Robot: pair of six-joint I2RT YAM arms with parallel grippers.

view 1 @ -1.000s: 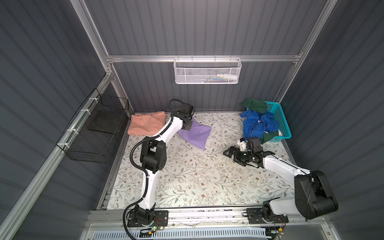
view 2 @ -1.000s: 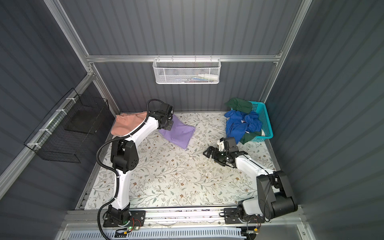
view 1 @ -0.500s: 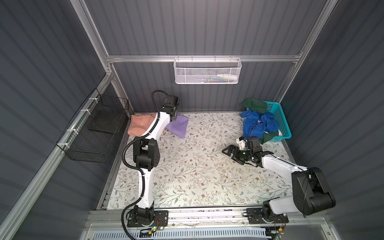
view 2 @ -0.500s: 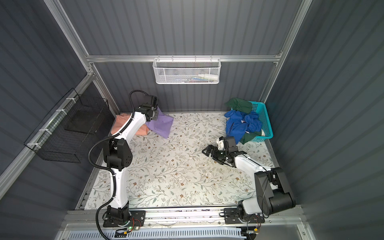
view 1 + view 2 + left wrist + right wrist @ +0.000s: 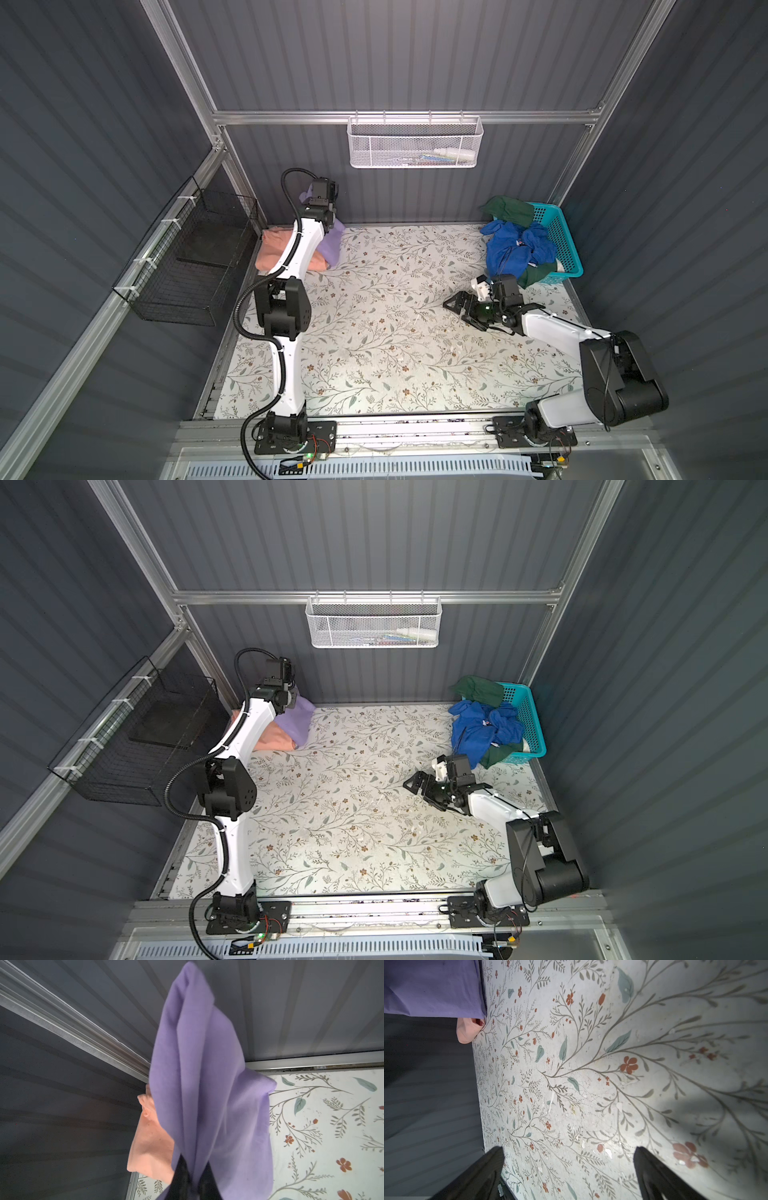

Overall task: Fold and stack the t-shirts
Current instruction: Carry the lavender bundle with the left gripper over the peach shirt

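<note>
1. While the clamped left gripper (image 5: 194, 1176) is pinching it, the soft lavender-purple cotton t-shirt (image 5: 203, 1084) is hanging raised at the far left corner.
2. Its lower part is overlapping the folded salmon-orange cotton t-shirt (image 5: 274, 249), which is lying on the floral-printed tabletop (image 5: 395, 340).
3. The right gripper (image 5: 569, 1150) is holding its jaws spread wide, empty, near the turquoise plastic lattice basket (image 5: 561, 241).

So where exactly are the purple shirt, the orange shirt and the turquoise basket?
purple t-shirt (image 5: 207, 1084): left wrist view, middle of the hanging cloth.
orange t-shirt (image 5: 272, 249): a top view, its left half.
turquoise basket (image 5: 563, 241): a top view, right wall.
</note>
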